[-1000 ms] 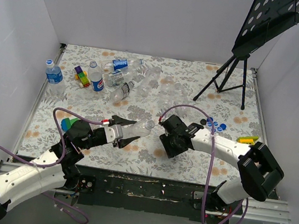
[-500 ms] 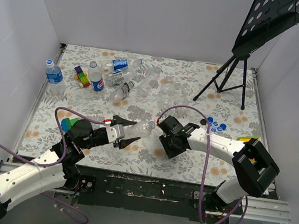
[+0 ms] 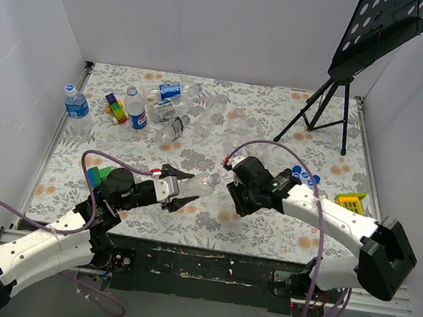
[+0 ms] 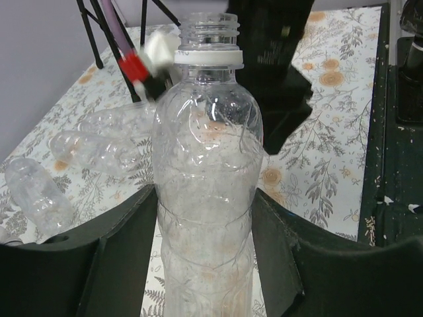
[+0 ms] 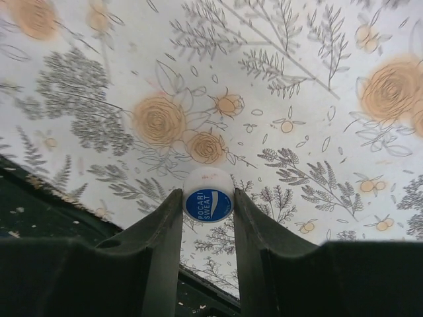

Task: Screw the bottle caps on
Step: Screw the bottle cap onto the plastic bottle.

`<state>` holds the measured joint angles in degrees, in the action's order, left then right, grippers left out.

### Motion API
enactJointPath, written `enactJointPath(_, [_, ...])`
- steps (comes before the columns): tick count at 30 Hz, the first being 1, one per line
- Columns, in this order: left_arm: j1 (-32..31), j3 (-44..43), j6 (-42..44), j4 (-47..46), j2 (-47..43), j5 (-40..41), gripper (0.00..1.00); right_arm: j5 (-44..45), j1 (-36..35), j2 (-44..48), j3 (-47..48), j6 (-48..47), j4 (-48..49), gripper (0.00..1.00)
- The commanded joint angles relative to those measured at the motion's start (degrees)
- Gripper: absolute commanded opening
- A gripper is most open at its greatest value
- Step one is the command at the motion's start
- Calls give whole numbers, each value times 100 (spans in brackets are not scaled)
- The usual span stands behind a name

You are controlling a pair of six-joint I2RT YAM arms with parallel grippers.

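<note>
The left fingers (image 4: pixel 125 257) are pinching a clear, label-free plastic water bottle (image 4: pixel 206 165) around its body and holding it above the flower-patterned surface (image 3: pixel 257 229), its open threaded neck pointing toward the right arm. The right fingers (image 5: pixel 158 251) are squeezing a small round blue plastic screw cap (image 5: pixel 208 204) between their tips, close to that neck. More clear plastic bottles (image 3: pixel 174 113) are lying at the far left of the surface, and spare blue caps (image 3: pixel 304 175) are sitting beside the right arm.

Blue cap (image 5: pixel 208 203) (white lettering), clear bottle (image 4: pixel 205 185) with white collar — tablecloth (image 5: pixel 317 39) white, grey-leafed, orange-flowered.
</note>
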<state>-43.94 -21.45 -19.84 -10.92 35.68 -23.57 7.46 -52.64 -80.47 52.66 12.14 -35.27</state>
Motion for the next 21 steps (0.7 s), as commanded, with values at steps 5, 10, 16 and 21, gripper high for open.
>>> enactJointPath(5, [35, -201, 85, 265, 220, -261, 53, -963, -27, 1647, 797, -1196, -6, 27])
enactJointPath(10, [35, -219, 129, 336, 290, -350, 54, -1457, -27, 2052, 1324, -1986, -357, 27])
enactJointPath(16, [35, -245, 243, 476, 343, -499, 55, -2441, -27, 2237, 1720, -2637, -332, 27])
enactJointPath(21, [35, -263, 313, 529, 352, -604, 56, -3092, -27, 2211, 1844, -2945, -191, 27])
